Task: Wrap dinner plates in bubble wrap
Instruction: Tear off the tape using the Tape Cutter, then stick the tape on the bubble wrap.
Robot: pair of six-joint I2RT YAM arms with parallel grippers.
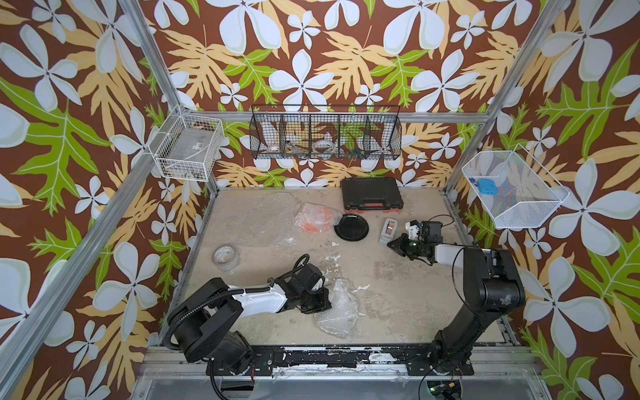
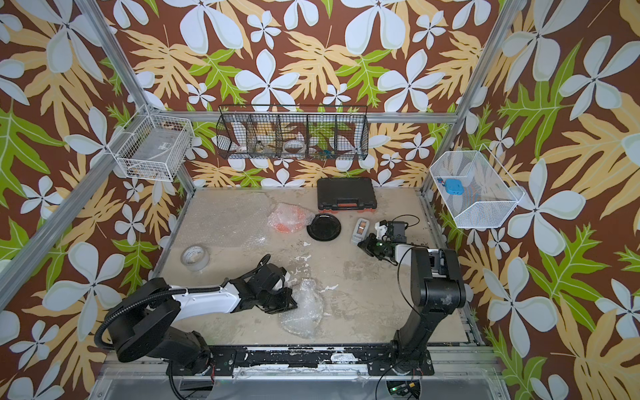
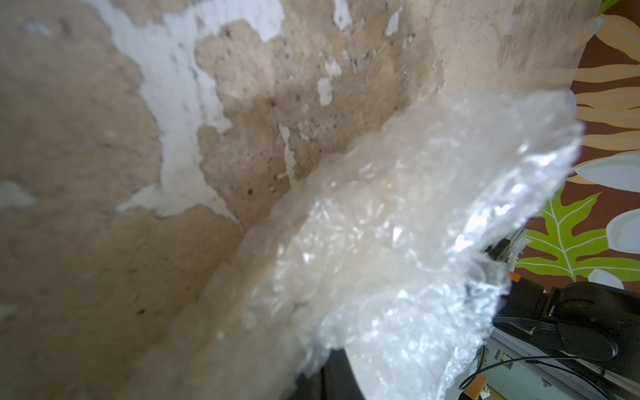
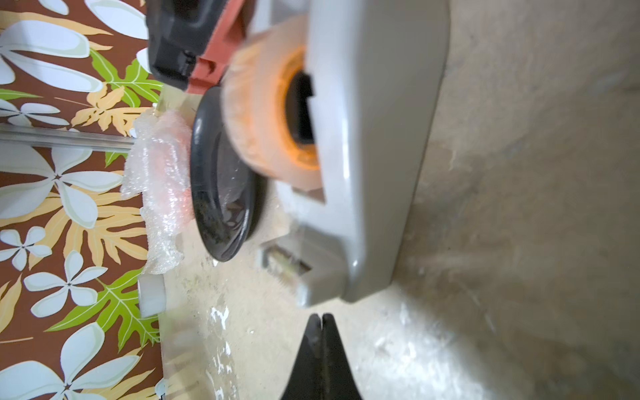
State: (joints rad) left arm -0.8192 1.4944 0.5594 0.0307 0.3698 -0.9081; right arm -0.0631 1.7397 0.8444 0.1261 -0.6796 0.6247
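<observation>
A rounded bundle of bubble wrap (image 1: pixel 337 308) (image 2: pixel 303 308) lies near the table's front. My left gripper (image 1: pixel 327 302) is at its left edge, shut on the wrap, which drapes over the dark fingers (image 3: pixel 330 379) and hides the tips. What is inside the bundle (image 3: pixel 398 225) I cannot tell. At the back, the orange plate (image 1: pixel 313 220) (image 4: pixel 162 180) sits inside crumpled wrap, touching the bare black plate (image 1: pixel 351 227) (image 4: pixel 221 173). A flat sheet of bubble wrap (image 1: pixel 252 218) lies back left. My right gripper (image 1: pixel 393 245) (image 4: pixel 322 317) is shut and empty, just short of the grey tape dispenser (image 1: pixel 388 231) (image 4: pixel 374 138).
A whitish tape roll (image 1: pixel 225 258) stands at the left of the table. A black tool case (image 1: pixel 372 198) lies against the back wall. Wire baskets hang on the left (image 1: pixel 187 149), back (image 1: pixel 325 136) and right (image 1: pixel 512 190) walls.
</observation>
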